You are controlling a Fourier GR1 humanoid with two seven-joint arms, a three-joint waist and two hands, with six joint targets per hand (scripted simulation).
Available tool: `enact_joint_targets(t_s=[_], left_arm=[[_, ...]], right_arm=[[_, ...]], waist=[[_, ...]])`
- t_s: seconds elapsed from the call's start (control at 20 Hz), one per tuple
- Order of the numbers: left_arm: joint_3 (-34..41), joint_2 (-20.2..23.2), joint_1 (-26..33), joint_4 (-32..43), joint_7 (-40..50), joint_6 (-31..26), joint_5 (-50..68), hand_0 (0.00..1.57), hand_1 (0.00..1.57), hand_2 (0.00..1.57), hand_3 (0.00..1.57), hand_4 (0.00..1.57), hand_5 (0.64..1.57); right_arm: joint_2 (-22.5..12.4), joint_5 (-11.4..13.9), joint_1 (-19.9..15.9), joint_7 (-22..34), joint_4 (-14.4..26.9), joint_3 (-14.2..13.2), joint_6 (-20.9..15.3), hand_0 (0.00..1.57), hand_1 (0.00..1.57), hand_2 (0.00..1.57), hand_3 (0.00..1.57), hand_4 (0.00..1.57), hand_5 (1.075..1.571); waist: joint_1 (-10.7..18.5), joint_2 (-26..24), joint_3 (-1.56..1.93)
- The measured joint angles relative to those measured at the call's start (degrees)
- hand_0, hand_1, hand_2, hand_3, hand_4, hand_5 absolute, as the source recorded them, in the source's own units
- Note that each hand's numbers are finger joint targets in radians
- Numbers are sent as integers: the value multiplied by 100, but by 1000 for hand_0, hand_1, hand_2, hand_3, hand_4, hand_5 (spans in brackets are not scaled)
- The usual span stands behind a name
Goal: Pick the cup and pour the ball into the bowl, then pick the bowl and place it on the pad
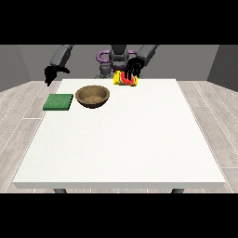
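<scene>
front view: at the upper centre of the frame, the black hand at the view's right (pixel 134 69) comes down over a yellow cup with red markings (pixel 126 79), which lies near the far edge of the large white table (pixel 121 144); the fingers reach down over the cup's top and appear curled around it, though whether the cup is lifted clear of the table cannot be told. the ball named in the task does not show and may sit inside the cup. just left of the cup, well within reach, a round brown wooden bowl (pixel 93 96) stands upright on the table, its inside apparently bare. further left, beside the bowl but apart from it, lies a flat green square pad (pixel 58 102). the black hand at the view's left (pixel 52 73) hangs above the table's upper left corner, holding nothing, fingers drooping loosely. the step in hand looks to be the pick of the cup; the next move would call for carrying it left over the bowl's rim and tipping it there.
</scene>
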Motion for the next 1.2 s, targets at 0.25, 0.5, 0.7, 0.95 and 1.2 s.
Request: enact_joint_targets(t_s=[0.25,0.5,0.7,0.95,1.2], left_arm=[[-457,-403,-241,-244,610,-759,-602,225,225,1571,1444,872,1529],[-873,-521,-487,-643,855,-1497,-1059,0,0,1571,1571,545,1521],[-1100,-567,-528,-843,1025,-1833,-1440,0,0,1571,1571,558,1525],[-1202,-547,-663,-1141,1090,-2281,-1709,0,0,1571,1571,619,1538],[-1626,-583,-664,-1224,1047,-2783,-2086,749,749,1571,1571,1091,1553]], right_arm=[[-139,-44,64,-199,258,-128,61,0,0,239,390,404,1540],[-228,-32,308,-470,508,-213,1,0,0,269,342,392,1535],[-201,-30,300,-449,528,-177,4,0,0,169,338,399,1532],[-265,-57,182,-469,539,-177,39,0,0,181,295,432,1530],[-312,-67,132,-398,536,-142,97,0,0,116,236,424,1528]], waist=[[212,-27,-6],[427,-42,-7],[382,-68,-8],[330,84,-12],[262,77,-11]])
